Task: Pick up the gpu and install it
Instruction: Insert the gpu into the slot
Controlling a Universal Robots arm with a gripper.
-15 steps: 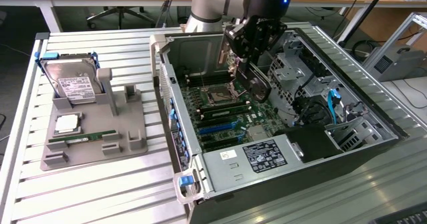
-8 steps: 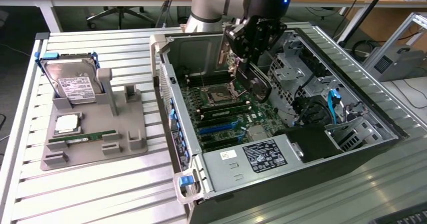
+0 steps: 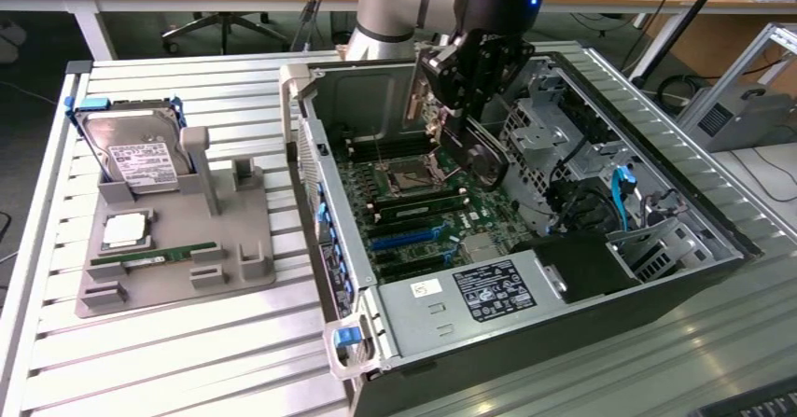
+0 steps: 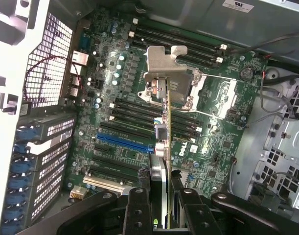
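My gripper [image 3: 464,118] hangs inside the open computer case [image 3: 373,314], shut on the gpu [image 3: 483,163]. The card is held on edge above the motherboard [image 3: 417,221], near the CPU socket [image 3: 409,179]. In the wrist view the gpu [image 4: 167,122] shows edge-on between my two black fingers [image 4: 138,213], with its silver end bracket [image 4: 166,63] at the far end. It hovers by the black memory slots, farther back than the blue slot [image 4: 124,142]. I cannot tell whether its lower edge touches the board.
A grey fixture [image 3: 237,249] on the slatted table at the exterior view's left holds a hard drive [image 3: 137,156], a CPU chip [image 3: 125,232] and a RAM stick [image 3: 156,257]. Drive cages and blue cables [image 3: 617,198] crowd the case's right side.
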